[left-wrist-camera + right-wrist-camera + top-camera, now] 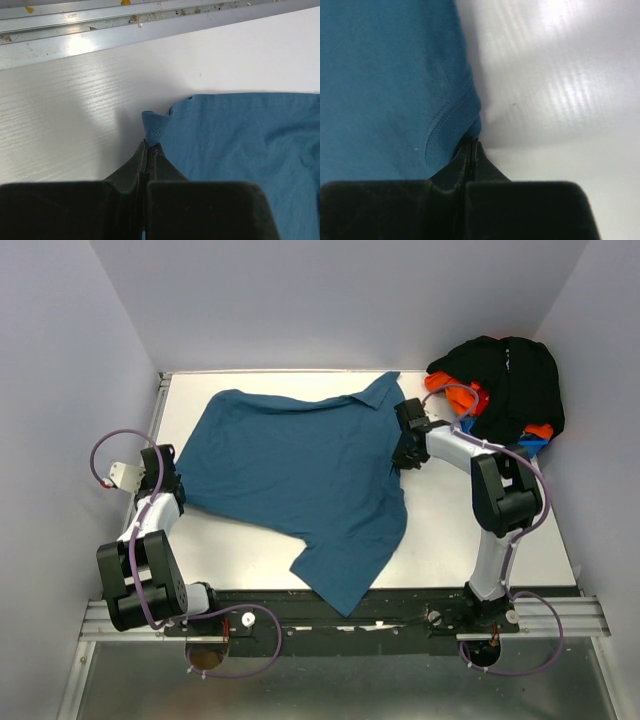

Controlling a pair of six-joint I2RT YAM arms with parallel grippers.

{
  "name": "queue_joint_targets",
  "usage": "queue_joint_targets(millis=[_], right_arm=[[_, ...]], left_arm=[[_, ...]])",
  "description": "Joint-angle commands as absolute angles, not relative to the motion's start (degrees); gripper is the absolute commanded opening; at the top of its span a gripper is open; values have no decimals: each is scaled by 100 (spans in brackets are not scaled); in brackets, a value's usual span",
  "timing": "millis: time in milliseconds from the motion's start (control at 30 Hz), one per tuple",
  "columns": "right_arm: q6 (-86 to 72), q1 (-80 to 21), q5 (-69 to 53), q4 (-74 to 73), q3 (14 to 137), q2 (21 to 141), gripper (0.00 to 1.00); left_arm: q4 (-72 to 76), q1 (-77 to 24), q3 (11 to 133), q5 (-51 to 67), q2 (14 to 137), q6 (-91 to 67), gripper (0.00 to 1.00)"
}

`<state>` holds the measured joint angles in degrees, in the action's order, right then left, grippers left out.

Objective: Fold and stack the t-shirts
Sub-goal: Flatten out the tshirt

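Observation:
A teal-blue collared t-shirt (300, 475) lies spread across the white table, its collar at the back right and one part hanging over the near edge. My left gripper (172, 486) is shut on the shirt's left edge; the left wrist view shows a corner of teal cloth (155, 129) pinched at the fingertips. My right gripper (404, 458) is shut on the shirt's right hem, seen as a stitched edge (445, 125) in the right wrist view. Black (510, 380) and orange (470, 398) t-shirts lie heaped at the back right corner.
A small blue bin (532, 446) peeks out under the heap. Grey walls close in the table on three sides. A metal rail (340, 615) runs along the near edge, and another along the left edge, visible in the left wrist view (125, 30).

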<state>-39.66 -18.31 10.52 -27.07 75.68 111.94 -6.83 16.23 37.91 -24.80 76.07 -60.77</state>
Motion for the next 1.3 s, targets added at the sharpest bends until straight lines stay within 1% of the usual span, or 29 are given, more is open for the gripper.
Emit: queue_joint_targets(millis=[0,167,200,233,267,300,333,367,433,533,567,700,867,967,1133,1200,1267], right_arm=[[-3947,-1758,2036,-3277,7760,10908,1],[-3552,-1503,2873,-3778,8129,10556,1],[-3438,-1520,3048,-3927,8278,10547,1],[-3350,-1555,3076,-4033,8445,10573,5],[-3157,-1590,2946,-4052,8577,10625,21],[-2990,-1660,2866,-4104,8691,10730,45],[-2953,-1731,2848,-4270,8858,10853,63],[-2936,-1801,2848,-4428,8964,10994,68],[-2962,-1819,2690,-4465,8939,11083,68],[-2936,-1802,2497,-3974,8465,10820,65],[-2944,-1776,2453,-3894,8368,10758,62],[-2865,-1609,2146,-3779,8454,10836,42],[-2795,-1485,1504,-3779,8806,11319,30],[-2961,-1485,1231,-3832,8894,11636,30],[-3102,-1485,616,-3507,8833,11672,30],[-3102,-1485,327,-3428,8868,11716,37],[-3112,-1494,124,-3358,8903,11786,40]], left_arm=[[-300,1688,3780,-2426,7515,-5933,0],[-167,1679,3692,-2285,7594,-5976,0],[-132,1696,3683,-2276,7594,-5968,0],[-97,1688,3665,-2250,7602,-5950,0],[-62,1688,3665,-2215,7611,-5941,0],[-44,1688,3665,-2189,7629,-5933,0],[-53,1679,3674,-2188,7655,-5924,0],[-61,1679,3683,-2180,7673,-5915,0],[-88,1687,3683,-2188,7708,-5906,0],[-97,1688,3691,-2215,7708,-5880,0],[-114,1679,3700,-2241,7699,-5871,0],[-333,1792,3858,-2662,7699,-5783,0],[-396,2004,3964,-2742,7708,-5748,0],[-369,2030,3946,-2768,7726,-5827,0],[-264,2101,3938,-2646,7769,-5845,0],[-80,2092,3903,-2348,7813,-5722,0],[219,2005,3850,-2101,7805,-5538,0]])
